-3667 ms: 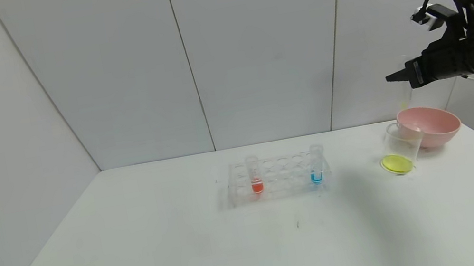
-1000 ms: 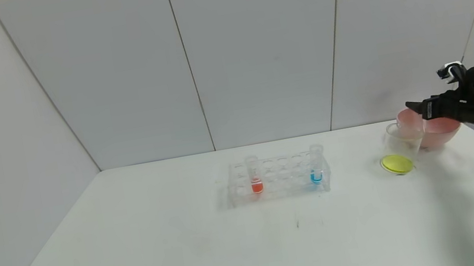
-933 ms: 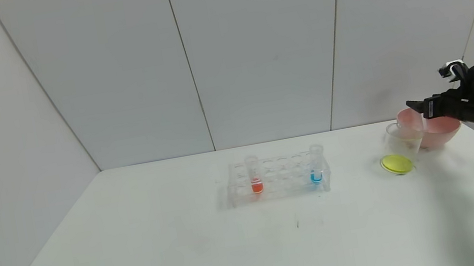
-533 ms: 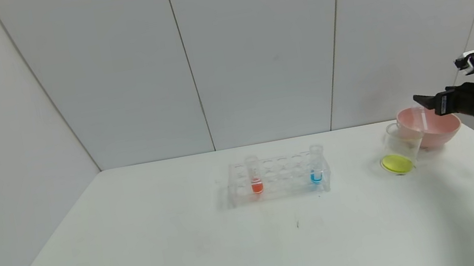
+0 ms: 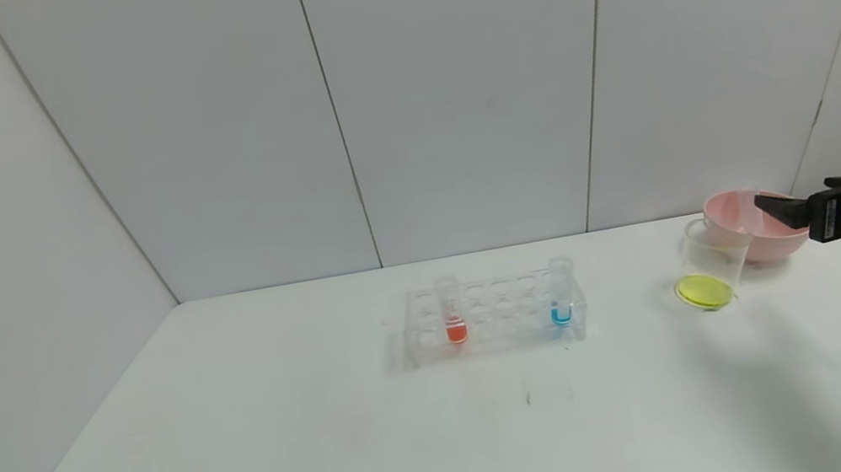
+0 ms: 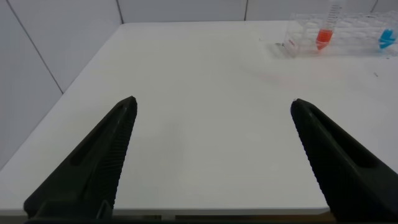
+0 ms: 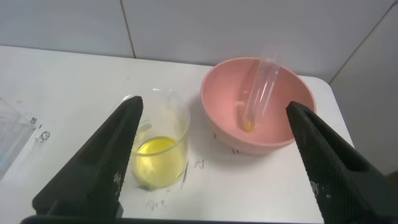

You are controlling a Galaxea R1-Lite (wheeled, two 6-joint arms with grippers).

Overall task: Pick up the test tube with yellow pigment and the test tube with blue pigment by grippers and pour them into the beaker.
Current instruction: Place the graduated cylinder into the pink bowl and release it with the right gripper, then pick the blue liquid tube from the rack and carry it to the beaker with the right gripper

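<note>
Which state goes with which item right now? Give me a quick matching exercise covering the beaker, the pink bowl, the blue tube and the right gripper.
Column 1:
1. beaker
2. pink bowl
3. blue tube
4. right gripper

Column 2:
A. standing in the clear rack
B. open, holding nothing
C. holds yellow liquid
D. has an emptied tube lying in it

Pairs: 1-C, 2-D, 3-A, 4-B

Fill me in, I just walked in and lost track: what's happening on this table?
The right gripper hangs open by the pink bowl, where an emptied tube lies. The beaker beside it holds yellow liquid. The blue tube stands in the rack with a red tube, not yet poured. The left gripper is open, off to the left.
</note>
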